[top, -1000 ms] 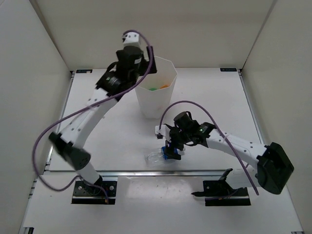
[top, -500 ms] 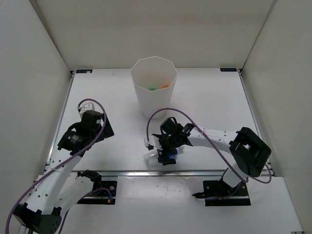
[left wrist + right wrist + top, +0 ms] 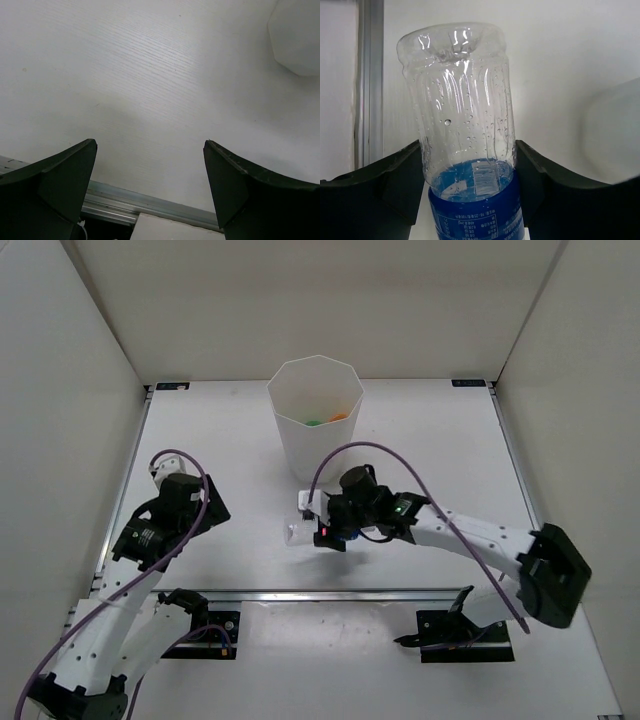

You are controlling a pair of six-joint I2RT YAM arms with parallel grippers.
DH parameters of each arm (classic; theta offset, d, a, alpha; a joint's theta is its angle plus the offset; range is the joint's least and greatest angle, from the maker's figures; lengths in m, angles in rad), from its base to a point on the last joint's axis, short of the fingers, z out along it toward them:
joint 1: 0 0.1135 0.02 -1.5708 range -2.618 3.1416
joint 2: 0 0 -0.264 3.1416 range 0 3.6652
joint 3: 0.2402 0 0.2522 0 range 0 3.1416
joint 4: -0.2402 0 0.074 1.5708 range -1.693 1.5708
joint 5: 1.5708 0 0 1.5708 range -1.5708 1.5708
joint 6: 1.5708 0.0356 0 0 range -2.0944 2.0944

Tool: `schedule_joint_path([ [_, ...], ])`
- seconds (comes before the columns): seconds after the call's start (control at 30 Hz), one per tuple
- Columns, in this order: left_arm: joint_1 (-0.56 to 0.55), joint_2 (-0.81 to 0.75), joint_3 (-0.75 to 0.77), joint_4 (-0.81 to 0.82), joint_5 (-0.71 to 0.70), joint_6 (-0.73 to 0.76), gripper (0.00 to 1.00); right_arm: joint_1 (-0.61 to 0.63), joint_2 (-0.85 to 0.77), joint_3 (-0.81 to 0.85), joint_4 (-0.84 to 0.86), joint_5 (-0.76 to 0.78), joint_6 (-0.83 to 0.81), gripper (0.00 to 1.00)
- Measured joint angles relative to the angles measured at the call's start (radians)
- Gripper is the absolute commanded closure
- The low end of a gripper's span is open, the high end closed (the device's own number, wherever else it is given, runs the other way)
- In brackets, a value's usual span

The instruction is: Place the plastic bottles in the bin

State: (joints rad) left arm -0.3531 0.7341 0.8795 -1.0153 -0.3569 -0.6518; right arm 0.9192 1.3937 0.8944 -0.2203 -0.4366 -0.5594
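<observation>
Top external view: at the left the left tool [image 3: 203, 502] hangs over bare table [image 3: 450, 440], well apart from everything else. In the left wrist view that tool [image 3: 150, 150] is released, its two dark fingers [image 3: 55, 180] spread wide with only white table between them. The metal rail [image 3: 130, 207] of the near edge runs below, and a corner of the bin [image 3: 300, 35] shows at the upper right.

Toward the middle, the tall white bin [image 3: 310, 455] stands upright at the back of the table. Inside it lie a green bottle [image 3: 314, 422] and an orange bottle [image 3: 338, 417], side by side.

Just in front of the bin, the right tool [image 3: 322, 531] is clenched on the clear bottle with the blue label [image 3: 298, 531]. The bottle's clear end points left, away from the arm. In the right wrist view the fingers [image 3: 395, 185] press the bottle [image 3: 462, 125] from both sides at the top of the blue label. Droplets cling inside its ribbed clear body. It is raised off the table.
</observation>
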Motion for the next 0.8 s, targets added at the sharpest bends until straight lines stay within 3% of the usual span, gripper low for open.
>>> schedule_joint_path([
  [0.13, 0.011, 0.01, -0.037, 0.028, 0.008, 0.0, 0.02, -0.023, -0.118, 0.158, 0.013, 0.01, 0.073, 0.65],
  [0.3, 0.022, 0.057, -0.073, 0.081, 0.029, 0.0, 0.01, -0.165, -0.085, 0.463, 0.148, -0.037, 0.165, 0.7],
  [0.5, 0.03, 0.119, -0.083, 0.137, 0.055, 0.005, 0.02, -0.351, 0.193, 0.833, 0.303, -0.129, 0.331, 0.63],
  [0.63, 0.045, 0.142, -0.083, 0.158, 0.058, 0.009, 0.01, -0.414, 0.399, 0.956, 0.336, -0.175, 0.432, 0.54],
  [0.7, 0.054, 0.155, -0.083, 0.165, 0.058, 0.015, 0.01, -0.426, 0.473, 0.961, 0.333, -0.187, 0.475, 0.44],
  [0.77, 0.062, 0.167, -0.083, 0.171, 0.058, 0.016, 0.01, -0.429, 0.519, 0.953, 0.325, -0.201, 0.518, 0.07],
  [0.8, 0.065, 0.172, -0.082, 0.172, 0.059, 0.018, 0.01, -0.428, 0.528, 0.941, 0.323, -0.206, 0.534, 0.01],
])
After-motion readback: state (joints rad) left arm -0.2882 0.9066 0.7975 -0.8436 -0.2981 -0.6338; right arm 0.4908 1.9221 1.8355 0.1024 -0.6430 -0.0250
